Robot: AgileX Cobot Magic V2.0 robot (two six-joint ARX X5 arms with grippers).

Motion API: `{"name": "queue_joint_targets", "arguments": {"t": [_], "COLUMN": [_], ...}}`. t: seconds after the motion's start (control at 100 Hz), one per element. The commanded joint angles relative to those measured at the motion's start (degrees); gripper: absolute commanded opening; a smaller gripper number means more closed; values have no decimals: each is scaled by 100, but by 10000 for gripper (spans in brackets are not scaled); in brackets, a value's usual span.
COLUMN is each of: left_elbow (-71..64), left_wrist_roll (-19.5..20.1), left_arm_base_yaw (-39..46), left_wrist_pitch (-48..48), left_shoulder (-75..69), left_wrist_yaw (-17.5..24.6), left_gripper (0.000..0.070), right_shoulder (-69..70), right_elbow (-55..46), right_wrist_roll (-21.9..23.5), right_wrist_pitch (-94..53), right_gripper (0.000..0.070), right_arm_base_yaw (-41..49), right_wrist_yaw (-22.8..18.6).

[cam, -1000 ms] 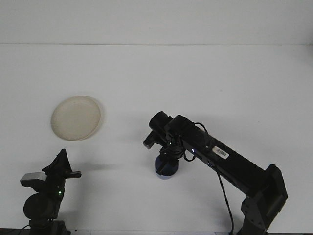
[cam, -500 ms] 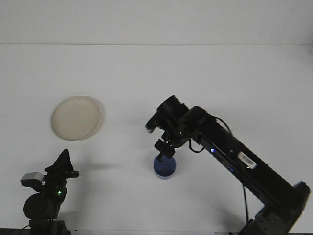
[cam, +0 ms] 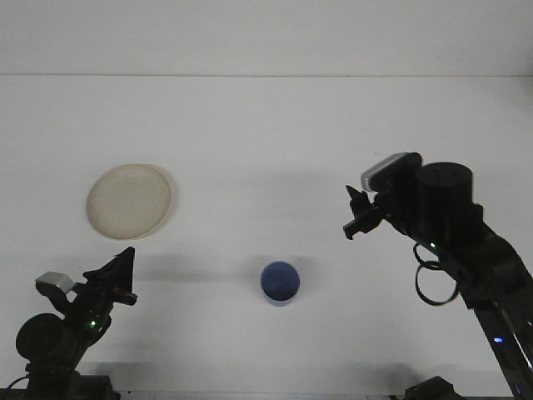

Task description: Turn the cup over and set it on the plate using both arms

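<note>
The small blue plastic cup [cam: 280, 283] was seen standing upright, mouth up, on the white surface [cam: 266, 142] at the lower centre of the frame, touched by nothing. Its open rim faced the camera, which suggested that the flipping part of the task was done and that the cup was left there within reach of either arm. The round cream-coloured plate [cam: 130, 201] lay empty at the left of the frame, well apart from the cup, so the placing was judged not yet done.

The right pincer [cam: 356, 218] was held at the right of the frame, raised and clear of the cup, its black arm bent back toward the lower right corner; its tips pointed left, and whether they were spread or pressed together could not be told. The left pincer [cam: 119, 273] was low at the lower left, pointed up and rightward, below the plate, carrying nothing; it was closed.
</note>
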Motion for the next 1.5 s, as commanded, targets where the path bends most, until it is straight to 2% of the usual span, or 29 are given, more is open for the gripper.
{"name": "queue_joint_targets", "arguments": {"t": [0.0, 0.19, 0.32, 0.36, 0.45, 0.48, 0.51, 0.68, 0.87, 1.04, 1.49], "left_elbow": [538, 2035, 2889, 3119, 3558, 3687, 3812, 4465, 5294, 5781, 5882], "left_wrist_roll": [660, 2081, 2671, 2767, 2817, 2824, 2841, 3060, 3296, 3504, 3471], "left_arm_base_yaw": [-22, -291, -632, -750, -1056, -1165, -1276, -1963, -2719, -3292, -4183], "left_wrist_pitch": [-136, -955, -1593, -1775, -2057, -2116, -2175, -2575, -3600, -4242, -3965], "left_shoulder": [555, 2258, 3322, 3611, 4181, 4347, 4505, 5298, 6277, 7053, 8159], "left_wrist_yaw": [199, 509, 756, 855, 953, 953, 953, 946, 933, 573, 2], "left_gripper": [15, 13, 37, 121, 419, 480, 508, 505, 505, 505, 505], "right_shoulder": [-463, -1958, -2719, -2892, -3136, -3195, -3246, -3316, -3314, -3314, -3314], "right_elbow": [-732, -2699, -3670, -3893, -4293, -4402, -4496, -4782, -4782, -4782, -4782], "right_wrist_roll": [101, 339, 396, 426, 446, 457, 466, 573, 595, 595, 621], "right_wrist_pitch": [605, 2157, 2715, 2747, 2750, 2745, 2734, 2736, 2782, 2796, 2798], "right_gripper": [329, 329, 329, 329, 329, 329, 329, 329, 329, 329, 329], "right_arm_base_yaw": [-223, -785, -966, -1012, -1097, -1121, -1143, -1211, -1211, -1209, -1209], "right_wrist_yaw": [-11, -9, 31, 66, 164, 164, 164, 146, 146, 144, 120]}}
